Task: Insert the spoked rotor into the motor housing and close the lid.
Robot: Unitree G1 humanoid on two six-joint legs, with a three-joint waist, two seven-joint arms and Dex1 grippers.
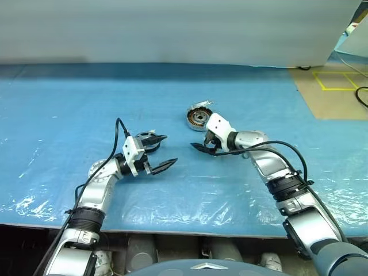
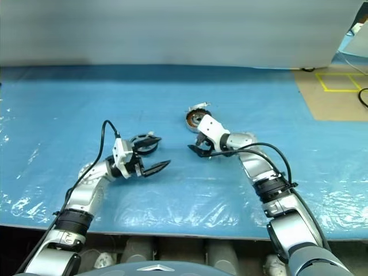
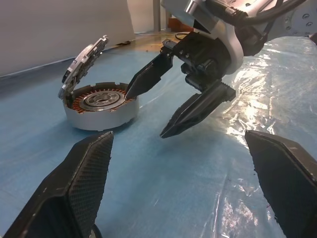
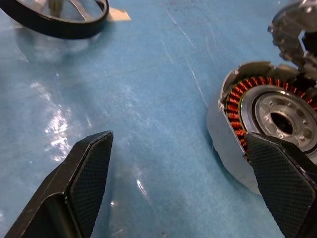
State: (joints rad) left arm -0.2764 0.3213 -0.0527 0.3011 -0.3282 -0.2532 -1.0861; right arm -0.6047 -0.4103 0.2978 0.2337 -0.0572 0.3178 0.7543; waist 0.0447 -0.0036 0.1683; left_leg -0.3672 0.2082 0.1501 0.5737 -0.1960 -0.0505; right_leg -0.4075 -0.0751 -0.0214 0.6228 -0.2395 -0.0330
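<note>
Surface: blue plastic sheet (image 1: 69, 115) lay over the bench, with a pale wall behind it.
Motor housing: the motor housing (image 3: 101, 105) sat on the sheet just beyond the right gripper, copper windings showing around a silver hub; no spoked wheel was in it.
Lid: the lid (image 3: 83, 63) stood tilted up from the housing's far rim, leaving the can uncovered.
Spoked rotor: the spoked rotor (image 4: 59, 17) lay flat on the sheet close by the left gripper, well apart from the housing.
Left gripper: the left gripper (image 1: 156, 152) hung with fingers spread wide, empty, the rotor just behind its upper finger.
Right gripper: the right gripper (image 1: 205, 146) hovered beside the housing, fingers apart, holding nothing.
Step in hand: likely the approach, before any pick-up.
Next move: the rotor needed grasping by its rim, carrying level over the housing and lowering centred onto the hub.
</note>
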